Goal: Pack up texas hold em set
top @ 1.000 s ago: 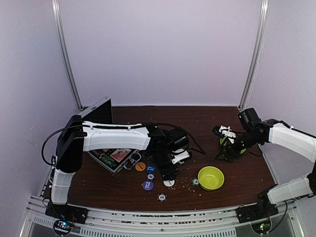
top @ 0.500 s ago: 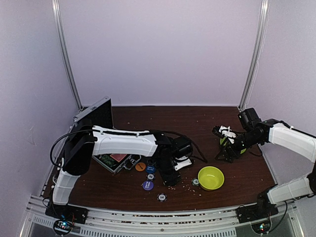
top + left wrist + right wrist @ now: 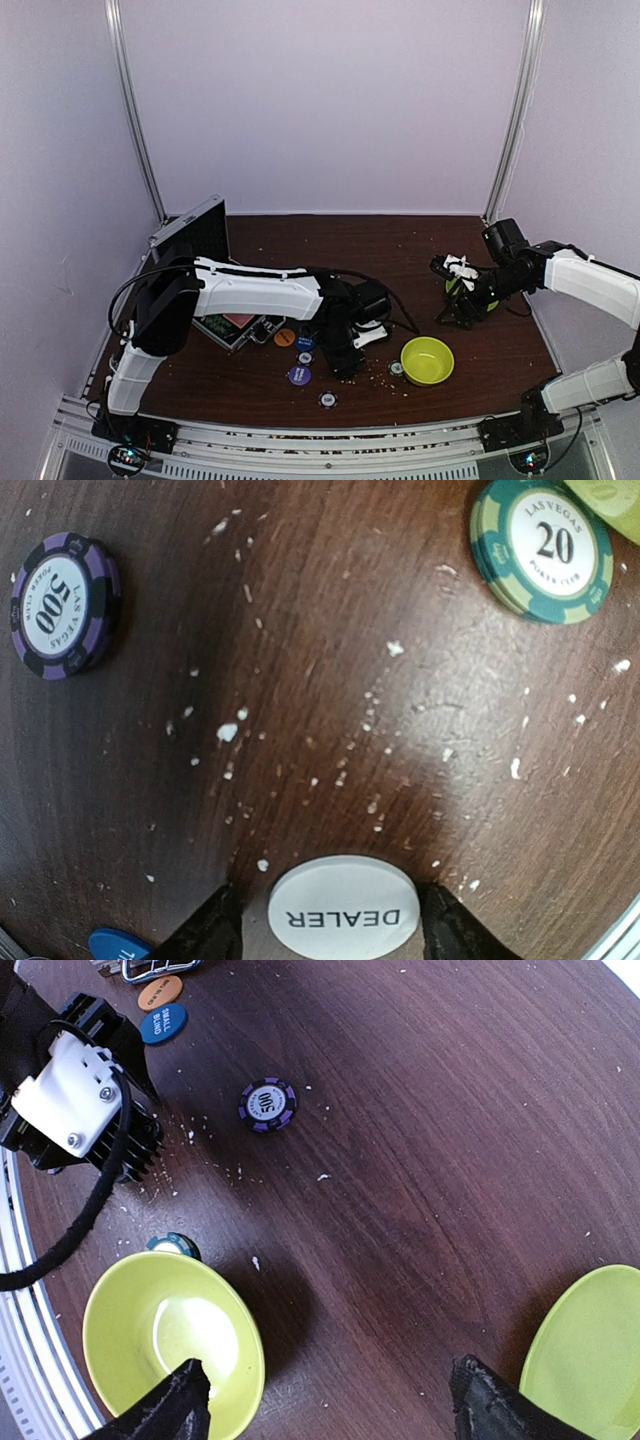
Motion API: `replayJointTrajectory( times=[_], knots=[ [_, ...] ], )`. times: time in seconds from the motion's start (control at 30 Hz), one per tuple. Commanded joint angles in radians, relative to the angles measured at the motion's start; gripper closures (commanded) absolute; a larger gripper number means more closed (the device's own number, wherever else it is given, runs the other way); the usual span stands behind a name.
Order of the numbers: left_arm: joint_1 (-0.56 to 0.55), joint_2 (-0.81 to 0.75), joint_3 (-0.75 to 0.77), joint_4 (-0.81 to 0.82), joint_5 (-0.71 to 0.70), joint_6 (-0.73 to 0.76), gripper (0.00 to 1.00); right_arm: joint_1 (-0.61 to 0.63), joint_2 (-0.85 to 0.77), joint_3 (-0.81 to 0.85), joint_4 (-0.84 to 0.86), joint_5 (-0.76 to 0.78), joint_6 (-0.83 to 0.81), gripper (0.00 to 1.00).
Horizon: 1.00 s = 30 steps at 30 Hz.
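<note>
Top: left gripper [image 3: 345, 366] is down on the table [image 3: 400, 250], tips and whatever's under them hidden by the wrist. Silver case [image 3: 215, 240] at its 9 o'clock, lid up, contents mostly behind the arm. Button print unreadable here. Right gripper [image 3: 462, 292] at 3 o'clock. Versus a second ago: left arm has dropped over the white button that lay bare beside it; right arm unchanged.

Left wrist: dealer button [image 3: 345, 912], print "DEALER", sits between the fingers, lower edge cut off. Gripper part-open, not clamped; table shows at the 9 o'clock side. Purple chip [image 3: 62, 602] at 10 o'clock reads "LAS VEGAS 500 POKER CLUB"; teal chip [image 3: 542, 548] at 1 o'clock reads "20". Blue disc [image 3: 115, 947] cropped at 8 o'clock.

Right wrist: gripper wide, empty, above bare table. Lime bowl [image 3: 170, 1345] at 7 o'clock, lime plate [image 3: 590, 1360] cropped at 4. Blue button [image 3: 163, 1023] reads "SMALL BLIND"; orange button [image 3: 160, 990] illegible.
</note>
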<state>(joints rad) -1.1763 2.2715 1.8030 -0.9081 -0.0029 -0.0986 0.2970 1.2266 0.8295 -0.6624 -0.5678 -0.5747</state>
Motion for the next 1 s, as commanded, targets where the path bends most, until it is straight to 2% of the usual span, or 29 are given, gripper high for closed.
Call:
replayJointTrajectory(
  times=[0.0,0.3,0.53,0.97],
  knots=[
    [0.001,0.035,0.027,-0.003,0.013,-0.008,0.38,0.005,-0.022,0.023,-0.011,0.002,-0.007,0.17],
    [0.001,0.038,0.027,-0.067,-0.013,-0.002,0.4,0.005,-0.023,0.022,-0.013,0.001,-0.009,0.17],
    [0.001,0.02,0.007,-0.078,-0.025,-0.005,0.4,0.006,-0.015,0.026,-0.017,0.0,-0.01,0.17],
    [0.001,0.027,0.002,-0.079,-0.008,-0.015,0.46,0.006,-0.012,0.026,-0.02,-0.002,-0.011,0.17]
  ],
)
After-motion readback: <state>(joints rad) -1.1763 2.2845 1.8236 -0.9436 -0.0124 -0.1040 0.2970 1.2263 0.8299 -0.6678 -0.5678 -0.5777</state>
